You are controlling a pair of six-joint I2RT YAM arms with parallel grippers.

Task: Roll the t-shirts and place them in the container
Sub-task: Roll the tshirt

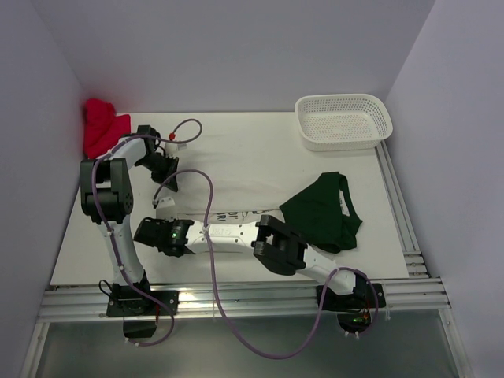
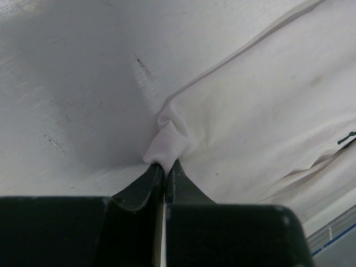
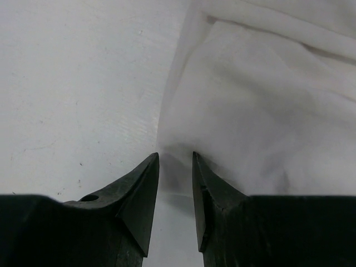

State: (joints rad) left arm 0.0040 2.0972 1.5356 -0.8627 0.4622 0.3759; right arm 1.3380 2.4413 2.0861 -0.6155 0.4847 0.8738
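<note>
The white t-shirt [image 1: 228, 213] lies spread on the white table, its dark lettering showing beside my right arm. My left gripper [image 1: 168, 183] is shut on a bunched corner of it [image 2: 167, 146], with the white t-shirt [image 2: 267, 111] spreading out to the right. My right gripper [image 1: 142, 232] is low at the shirt's near-left edge, jaws slightly apart, and the thin edge of the white t-shirt [image 3: 245, 94] lies between the tips [image 3: 175, 158]. The dark green t-shirt [image 1: 321, 213] lies crumpled to the right, untouched.
A white mesh basket [image 1: 344, 120] stands at the back right. A red cloth bundle [image 1: 102, 122] sits in the back left corner. Metal rails [image 1: 402, 213] run along the right and near table edges. Purple cables loop over the arms.
</note>
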